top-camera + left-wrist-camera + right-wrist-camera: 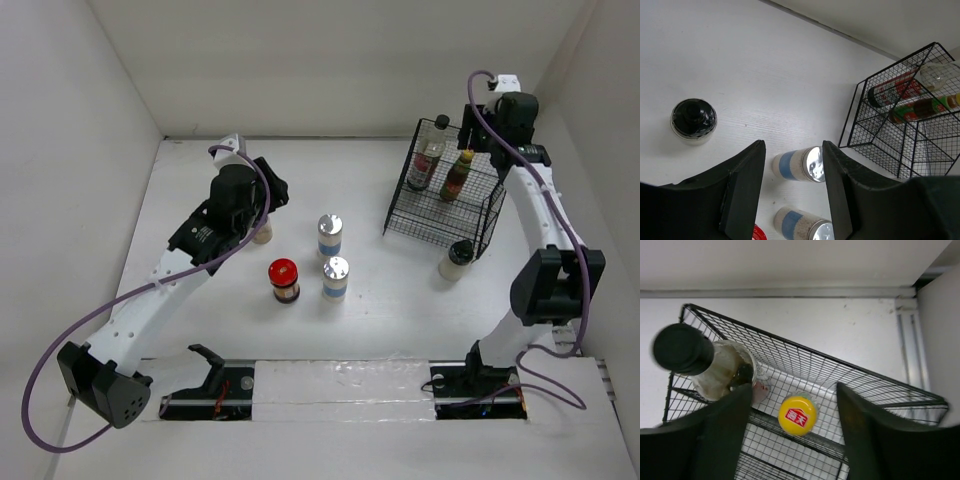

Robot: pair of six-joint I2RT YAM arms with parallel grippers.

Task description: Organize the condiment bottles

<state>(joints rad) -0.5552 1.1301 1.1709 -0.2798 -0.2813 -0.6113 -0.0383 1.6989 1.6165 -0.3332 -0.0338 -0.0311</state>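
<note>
Two silver-lidded blue-labelled bottles (330, 236) (336, 277) and a red-lidded dark jar (284, 280) stand mid-table. A pale dark-capped jar (262, 234) sits partly under my left gripper (268, 198), which is open and empty. In the left wrist view this jar (693, 120) lies left of the open gripper (792, 146), with a silver-lidded bottle (800, 164) seen between the fingers. The tall clear black-capped bottle (430, 160) and the small red sauce bottle (458, 175) stand in the rack. My right gripper (790, 388) is open above the sauce bottle's yellow cap (797, 415).
The black wire rack (400, 205) stands at the back right. A second pale dark-capped jar (456, 260) stands just outside its front corner. White walls close in the table on three sides. The right arm (545, 230) rises beside the rack.
</note>
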